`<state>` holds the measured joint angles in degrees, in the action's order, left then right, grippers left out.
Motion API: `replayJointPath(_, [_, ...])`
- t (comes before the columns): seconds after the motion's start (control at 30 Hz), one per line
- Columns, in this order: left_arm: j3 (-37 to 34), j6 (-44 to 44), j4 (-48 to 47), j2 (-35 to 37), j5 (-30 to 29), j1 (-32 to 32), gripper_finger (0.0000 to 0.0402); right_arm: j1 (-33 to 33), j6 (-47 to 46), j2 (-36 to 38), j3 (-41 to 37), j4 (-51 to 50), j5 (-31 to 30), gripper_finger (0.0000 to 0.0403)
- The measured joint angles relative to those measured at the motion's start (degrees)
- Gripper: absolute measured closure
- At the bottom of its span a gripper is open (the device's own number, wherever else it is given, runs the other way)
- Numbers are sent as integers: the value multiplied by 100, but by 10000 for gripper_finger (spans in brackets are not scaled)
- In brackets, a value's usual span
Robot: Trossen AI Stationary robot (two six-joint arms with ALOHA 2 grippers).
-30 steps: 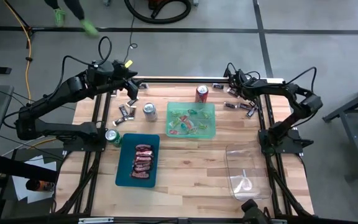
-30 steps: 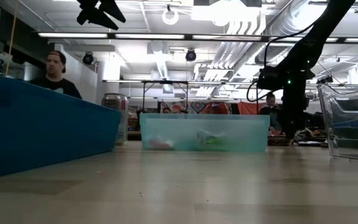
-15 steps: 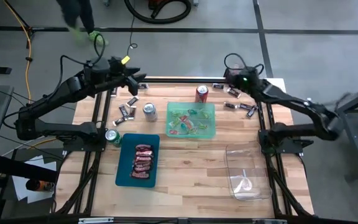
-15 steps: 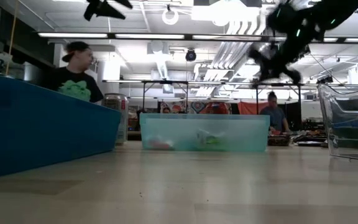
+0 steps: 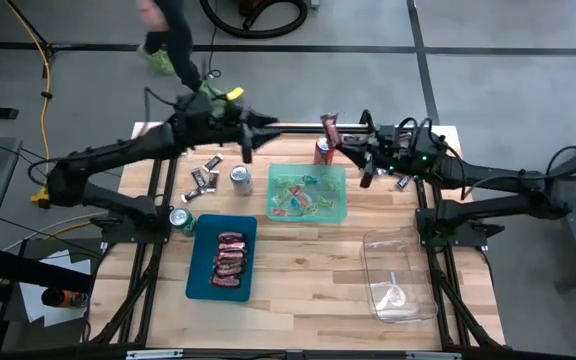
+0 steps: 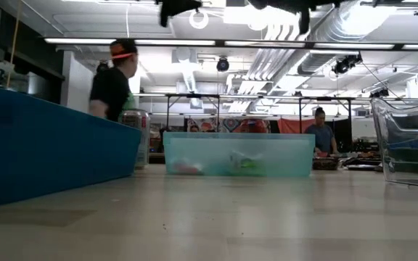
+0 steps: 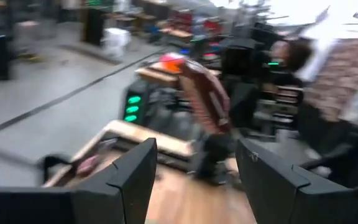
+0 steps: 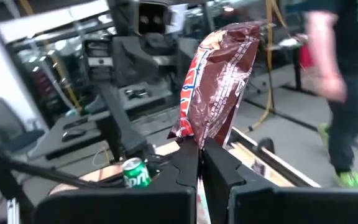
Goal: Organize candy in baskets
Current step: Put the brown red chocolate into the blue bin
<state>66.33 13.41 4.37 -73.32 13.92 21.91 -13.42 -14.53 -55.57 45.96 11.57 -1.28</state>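
The left gripper (image 5: 245,131) is hovering above the far edge of the table (image 5: 308,280), toward its left corner, with its fingers (image 7: 135,177) spread apart and nothing between them. Loose dark candies (image 5: 204,177) are lying on the table below and just beside it, near a silver can (image 5: 240,178).

Nearer the front edge, the teal basket (image 5: 196,272) is holding a row of red-wrapped candies (image 5: 230,258). At the table's middle, the light green basket (image 5: 339,203) is holding mixed bright candies (image 5: 298,196), so sorting by wrapper appears partly done.

Above the far edge, beside the red can (image 5: 324,152), the right gripper (image 5: 340,141) is clamping a brown-wrapped candy bar (image 8: 219,81) by its lower end; the bar is standing up past the closed fingers (image 8: 225,168), clear of the table, probably for carrying to a basket.

More dark candies (image 5: 405,181) are lying by the far right corner. The clear basket (image 5: 373,250) is sitting at the near right corner, well apart from the held bar.
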Motion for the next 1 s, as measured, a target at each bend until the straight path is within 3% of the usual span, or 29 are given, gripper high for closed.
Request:
replayJointPath(0.2, [-3, 0, 1073, -482, 215, -511, 195, 342, 832, -580, 748, -111, 4, 403])
replayJointPath(0.43, [-3, -2, 1565, -560, 47, -787, 195, 432, 1223, -1071, 1412, -398, 337, 403])
replayJointPath(0.73, [-3, -3, 1666, -560, -417, -848, 195, 466, 1395, -1644, 1706, -605, 850, 403])
replayJointPath(1.0, [-3, -150, 1640, -547, -442, -814, 203, 479, 1393, -1658, 1709, -642, 737, 403])
